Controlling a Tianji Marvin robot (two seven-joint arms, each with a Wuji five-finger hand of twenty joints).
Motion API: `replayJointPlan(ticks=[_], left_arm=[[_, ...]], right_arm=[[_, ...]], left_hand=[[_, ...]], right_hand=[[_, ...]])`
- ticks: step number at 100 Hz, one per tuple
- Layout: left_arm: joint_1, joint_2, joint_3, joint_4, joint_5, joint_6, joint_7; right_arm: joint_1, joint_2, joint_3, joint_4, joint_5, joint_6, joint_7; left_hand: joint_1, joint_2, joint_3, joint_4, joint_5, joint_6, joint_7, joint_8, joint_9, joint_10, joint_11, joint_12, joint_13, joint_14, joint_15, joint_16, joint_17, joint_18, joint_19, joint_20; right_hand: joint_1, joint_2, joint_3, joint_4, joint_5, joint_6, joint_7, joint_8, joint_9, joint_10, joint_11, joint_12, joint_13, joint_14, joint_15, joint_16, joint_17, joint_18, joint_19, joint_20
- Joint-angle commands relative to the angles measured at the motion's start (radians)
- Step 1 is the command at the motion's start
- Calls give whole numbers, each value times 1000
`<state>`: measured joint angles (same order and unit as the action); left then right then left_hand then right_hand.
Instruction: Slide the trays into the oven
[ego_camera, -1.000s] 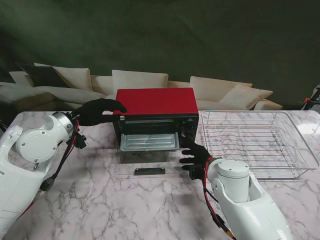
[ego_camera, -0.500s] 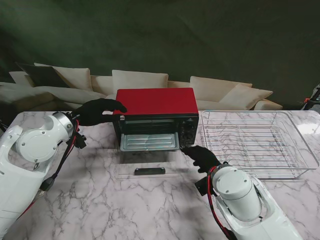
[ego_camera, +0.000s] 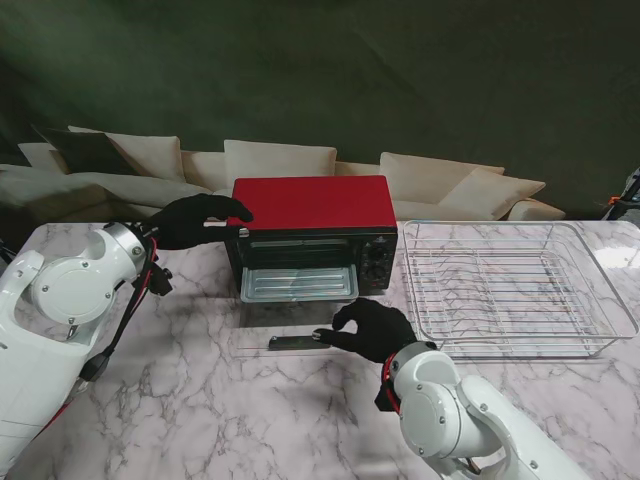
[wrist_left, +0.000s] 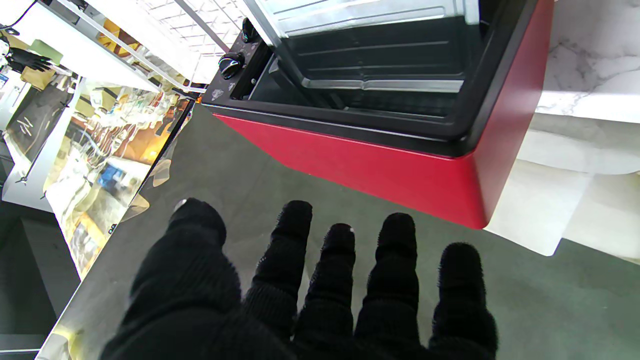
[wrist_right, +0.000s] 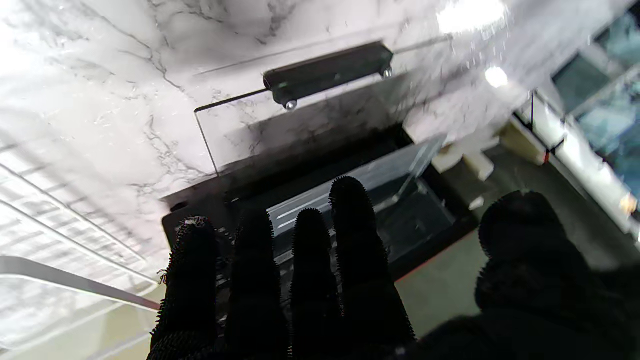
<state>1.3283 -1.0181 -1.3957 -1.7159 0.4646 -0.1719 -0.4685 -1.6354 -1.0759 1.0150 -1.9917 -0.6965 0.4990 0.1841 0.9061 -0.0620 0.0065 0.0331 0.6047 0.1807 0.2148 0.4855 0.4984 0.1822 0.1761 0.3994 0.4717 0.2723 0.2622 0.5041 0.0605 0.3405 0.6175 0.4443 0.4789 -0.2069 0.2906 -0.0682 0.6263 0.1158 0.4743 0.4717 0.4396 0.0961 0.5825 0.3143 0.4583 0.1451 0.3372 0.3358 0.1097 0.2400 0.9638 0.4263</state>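
Versus the earlier frames, the right hand (ego_camera: 368, 328) has been swung left from the oven's knob side to the glass door (ego_camera: 300, 335), which lies flat open on the marble table (ego_camera: 180, 400); thumb and forefinger are now curled at the right end of the black door handle (ego_camera: 298, 342), whether actual contact is made cannot be told, nothing is seen gripped, fingers apart. The left hand (ego_camera: 195, 221) is unchanged: held in the air by the left top corner of the red oven (ego_camera: 315, 202), fingers part open, nothing held. One tray (ego_camera: 298, 283) is seen only partly in the oven cavity, its front part sticking out of the opening. In the left wrist view the rack rails and a tray edge (wrist_left: 382, 85) are visible inside the cavity, knobs (wrist_left: 231, 63) on the panel beside it. The wire rack basket (ego_camera: 510, 285) stands just right of the oven, near but apart from it; its near rim runs close beside the right forearm. Open tabletop is left nearer to me of the door edge and on the left of the oven; room between oven and basket is tight. In the right wrist view the door's glass edge (wrist_right: 205, 140) and handle are seen ahead of the fingers (wrist_right: 350, 250)
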Motion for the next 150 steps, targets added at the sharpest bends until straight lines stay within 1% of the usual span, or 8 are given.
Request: replayJointPlan(ticks=[1, 27, 41, 49, 67, 79, 110, 150], left_arm=[[1, -2, 4, -3, -2, 6, -14], [6, 0, -2, -9, 1, 9, -21], [9, 0, -6, -10, 0, 6, -20], [10, 0, -7, -10, 1, 8, -22], [9, 1, -7, -9, 0, 6, -26], [5, 1, -5, -5, -1, 3, -28], [-5, 1, 6, 6, -6, -2, -29], [-4, 2, 9, 8, -5, -3, -32]], right_arm=[[30, 0, -18, 16, -3, -1, 11], [172, 6, -169, 97, -8, 26, 56], [257, 0, -252, 150, 23, 65, 59], [304, -1, -296, 180, 43, 79, 70], [399, -11, -387, 254, 77, 104, 77], [448, -26, -432, 301, 104, 110, 62], [536, -74, -479, 418, 184, 99, 12], [604, -130, -505, 541, 196, 74, -75]], left_hand=[[14, 51, -25, -12, 23, -17, 8, 8, 17, -10, 3, -3, -16, -12, -15, -5, -21, -19, -27, 8], [13, 51, -25, -12, 25, -15, 9, 8, 27, -14, 4, -1, -16, -13, -17, -6, -22, -17, -31, 9], [14, 51, -25, -12, 24, -16, 8, 8, 27, -13, 4, -1, -15, -12, -17, -6, -20, -16, -32, 10], [13, 52, -25, -12, 23, -16, 8, 8, 25, -12, 2, -2, -15, -12, -17, -6, -21, -18, -33, 10], [13, 52, -25, -12, 24, -16, 8, 8, 26, -11, 1, -2, -14, -9, -17, -6, -20, -17, -35, 11], [13, 52, -25, -12, 24, -16, 7, 8, 26, -12, 0, -2, -14, -10, -17, -6, -20, -17, -36, 12], [12, 52, -26, -12, 25, -16, 7, 8, 27, -11, -1, -2, -12, -9, -17, -6, -19, -16, -39, 13], [11, 54, -26, -13, 24, -17, 6, 8, 28, -11, -2, -3, -12, -9, -17, -6, -19, -16, -42, 15]], right_hand=[[-34, 20, 19, 13, -2, -26, -36, -38, -30, -25, -29, -12, -33, -39, -36, -25, -25, -23, -12, -28], [-48, 32, 33, 8, -48, 44, -108, -131, -54, 34, -92, -41, -48, -32, -87, -89, -28, -106, -41, -130], [-59, 47, 30, 7, -99, 61, -168, -174, -96, 49, -150, -66, -72, -34, -113, -116, -46, -110, -54, -162], [-61, 55, 28, 7, -117, 60, -176, -179, -103, 36, -154, -68, -74, -40, -115, -119, -43, -117, -53, -165], [-57, 82, -6, 11, -169, 82, -90, -99, -157, 61, -9, -10, -75, -8, -37, -62, -38, -97, -5, -166], [-57, 89, -10, 11, -191, 84, -93, -85, -176, 61, 6, -6, -89, -10, -28, -54, -44, -96, -2, -165], [-54, 94, -24, 13, -251, 84, -126, -76, -240, 48, -12, -21, -109, -35, -61, -72, -41, -110, -5, -170], [-67, 61, 15, 14, -244, 63, -66, -51, -202, 37, 30, -8, -92, -38, -36, -63, -23, -101, 23, -155]])
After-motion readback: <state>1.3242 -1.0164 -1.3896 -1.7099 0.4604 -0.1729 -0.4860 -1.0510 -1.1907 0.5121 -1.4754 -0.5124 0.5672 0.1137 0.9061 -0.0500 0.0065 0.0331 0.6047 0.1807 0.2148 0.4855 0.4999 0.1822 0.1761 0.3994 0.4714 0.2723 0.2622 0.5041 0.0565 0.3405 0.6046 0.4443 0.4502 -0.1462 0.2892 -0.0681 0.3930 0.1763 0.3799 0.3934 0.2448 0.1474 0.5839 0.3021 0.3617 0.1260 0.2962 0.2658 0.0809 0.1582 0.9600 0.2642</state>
